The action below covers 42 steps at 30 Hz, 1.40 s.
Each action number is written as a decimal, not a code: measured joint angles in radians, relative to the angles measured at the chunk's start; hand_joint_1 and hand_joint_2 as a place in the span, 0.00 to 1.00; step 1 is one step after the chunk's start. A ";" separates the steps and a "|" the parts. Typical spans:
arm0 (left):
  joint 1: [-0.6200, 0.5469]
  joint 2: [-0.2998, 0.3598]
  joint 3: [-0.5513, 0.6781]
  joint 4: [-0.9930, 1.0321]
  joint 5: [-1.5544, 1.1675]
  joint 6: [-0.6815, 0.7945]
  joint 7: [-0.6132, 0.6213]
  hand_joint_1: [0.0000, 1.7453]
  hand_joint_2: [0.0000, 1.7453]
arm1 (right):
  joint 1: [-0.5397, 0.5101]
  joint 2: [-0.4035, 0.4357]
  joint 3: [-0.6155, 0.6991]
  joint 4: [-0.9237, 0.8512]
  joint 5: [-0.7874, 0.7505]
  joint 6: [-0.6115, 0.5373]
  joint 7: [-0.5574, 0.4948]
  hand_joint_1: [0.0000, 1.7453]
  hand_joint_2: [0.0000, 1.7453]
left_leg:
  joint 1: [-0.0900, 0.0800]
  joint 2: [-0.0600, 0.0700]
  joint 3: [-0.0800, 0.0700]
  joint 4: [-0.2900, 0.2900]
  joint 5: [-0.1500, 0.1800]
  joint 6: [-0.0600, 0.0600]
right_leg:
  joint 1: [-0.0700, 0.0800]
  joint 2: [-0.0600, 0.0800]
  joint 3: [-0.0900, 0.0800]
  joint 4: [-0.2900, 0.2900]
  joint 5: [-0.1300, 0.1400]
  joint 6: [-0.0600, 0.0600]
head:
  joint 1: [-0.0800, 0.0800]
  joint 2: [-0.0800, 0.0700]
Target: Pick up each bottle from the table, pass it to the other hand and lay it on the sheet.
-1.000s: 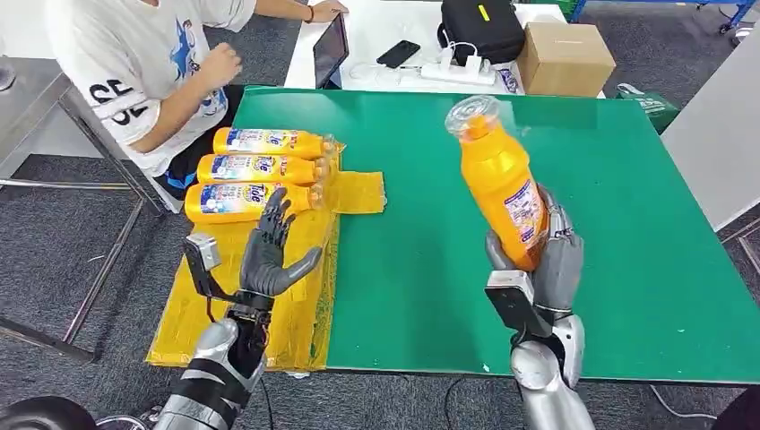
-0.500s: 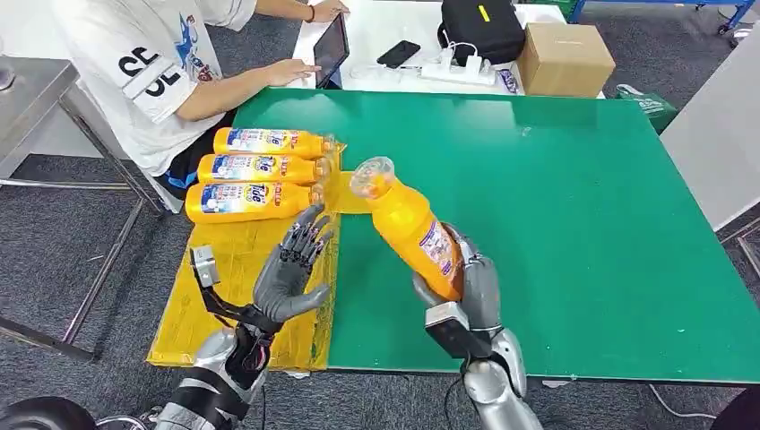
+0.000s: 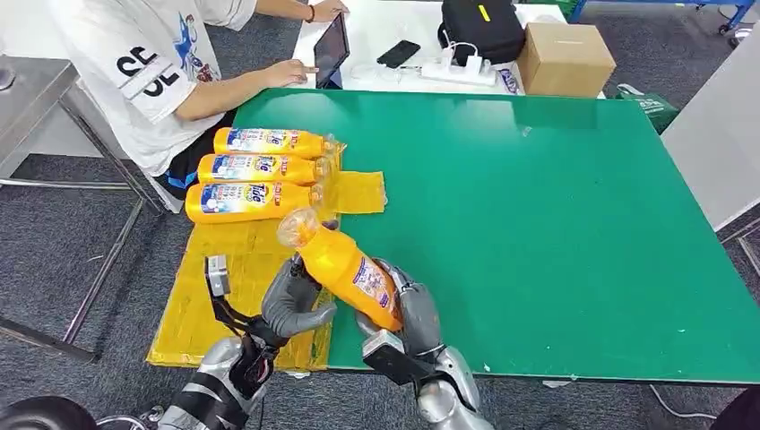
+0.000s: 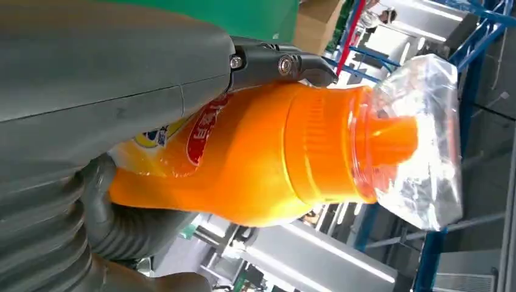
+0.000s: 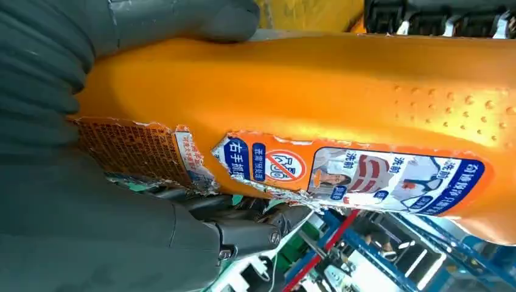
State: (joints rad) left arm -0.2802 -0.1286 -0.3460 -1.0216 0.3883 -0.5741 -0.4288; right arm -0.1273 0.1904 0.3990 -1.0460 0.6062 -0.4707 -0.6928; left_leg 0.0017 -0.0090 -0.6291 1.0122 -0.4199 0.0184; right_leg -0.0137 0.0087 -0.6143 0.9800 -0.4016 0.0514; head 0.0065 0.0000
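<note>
I judge the handover under way: my right hand [image 3: 408,313] clamps the bottle [image 3: 345,269] base, open left hand [image 3: 291,300] against it below the neck; next, right fingers release.

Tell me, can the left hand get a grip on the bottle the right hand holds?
Probably yes: the left hand is already against the bottle below its neck, with the right hand gripping the base end.
</note>
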 measured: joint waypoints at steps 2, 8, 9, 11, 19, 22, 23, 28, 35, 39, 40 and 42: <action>-0.001 0.003 -0.001 0.005 0.000 0.000 0.000 0.00 1.00 | -0.003 0.001 0.005 0.010 0.000 0.000 0.000 1.00 1.00 | 0.000 0.000 0.000 0.000 0.000 0.000 | 0.000 0.000 0.000 0.000 0.000 0.000 | 0.000 0.000; -0.001 0.005 -0.004 0.010 0.000 0.001 0.002 0.00 1.00 | -0.009 0.002 0.014 0.026 0.000 0.000 -0.001 1.00 1.00 | 0.000 0.000 0.000 0.000 0.000 0.000 | 0.000 0.000 0.000 0.000 0.000 0.000 | 0.000 0.000; -0.001 0.005 -0.006 0.011 0.000 0.001 0.003 0.00 1.00 | -0.010 0.002 0.016 0.027 0.000 0.000 -0.002 1.00 1.00 | 0.000 0.000 0.000 0.000 0.000 0.000 | 0.000 0.000 0.000 0.000 0.000 0.000 | 0.000 0.000; -0.001 0.005 -0.011 0.013 0.000 0.001 0.003 0.00 1.00 | -0.012 0.003 0.019 0.029 0.000 0.000 -0.002 0.99 1.00 | 0.000 0.000 0.000 0.000 0.000 0.000 | 0.000 0.000 0.000 0.000 0.000 0.000 | 0.000 0.000; -0.015 0.007 -0.026 0.039 -0.003 0.024 0.005 0.00 1.00 | -0.046 0.014 0.069 0.098 0.017 0.028 0.020 1.00 1.00 | 0.000 0.000 0.000 0.000 0.000 0.000 | 0.000 0.000 0.000 0.000 0.000 0.000 | 0.000 0.000; -0.019 0.010 -0.031 0.053 0.003 0.031 0.010 0.00 1.00 | -0.056 0.025 0.100 0.155 0.034 0.028 0.026 1.00 1.00 | 0.000 0.000 0.000 0.000 0.000 0.000 | 0.000 0.000 0.000 0.000 0.000 0.000 | 0.000 0.000; -0.020 0.013 -0.031 0.060 0.008 0.034 0.011 0.00 1.00 | -0.059 0.027 0.114 0.177 0.041 0.026 0.026 1.00 1.00 | 0.000 0.001 0.000 0.000 0.000 0.000 | 0.000 0.000 0.000 0.000 0.000 0.000 | 0.000 0.000; -0.022 0.019 -0.029 0.084 0.024 0.045 0.012 0.00 1.00 | -0.087 0.043 0.153 0.243 0.050 0.032 0.048 1.00 1.00 | 0.000 0.002 0.001 0.000 0.000 0.000 | 0.000 0.001 -0.001 0.000 0.000 0.000 | 0.000 0.000; -0.019 0.021 0.001 0.098 0.068 0.056 0.018 0.00 1.00 | -0.142 0.056 0.197 0.318 0.059 0.060 0.077 1.00 1.00 | 0.000 0.006 0.004 0.000 0.000 0.000 | 0.000 0.002 0.001 0.000 0.001 -0.001 | 0.000 0.000; -0.011 0.021 0.018 0.090 0.085 0.073 0.032 0.00 1.00 | -0.164 0.062 0.215 0.343 0.046 0.080 0.095 1.00 1.00 | 0.000 0.006 0.007 0.000 0.000 -0.001 | 0.000 0.004 0.003 0.000 0.001 -0.001 | 0.000 0.000; -0.008 0.021 0.021 0.084 0.085 0.076 0.034 0.00 1.00 | -0.166 0.063 0.217 0.347 0.041 0.082 0.095 1.00 1.00 | 0.000 0.006 0.008 0.000 0.000 -0.001 | 0.000 0.004 0.003 0.000 0.001 -0.001 | 0.000 0.000; -0.004 0.021 0.027 0.078 0.084 0.078 0.036 1.00 1.00 | -0.170 0.067 0.217 0.353 0.039 0.084 0.096 1.00 1.00 | 0.000 0.007 0.008 0.000 0.000 -0.001 | 0.000 0.004 0.003 0.000 0.001 -0.001 | 0.000 0.000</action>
State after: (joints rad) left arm -0.2842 -0.1080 -0.3189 -0.9434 0.4726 -0.4959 -0.3929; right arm -0.2971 0.2575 0.6165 -0.6927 0.6447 -0.3872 -0.5970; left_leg 0.0019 -0.0024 -0.6212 1.0122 -0.4203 0.0177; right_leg -0.0133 0.0130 -0.6114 0.9797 -0.4007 0.0503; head 0.0065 0.0000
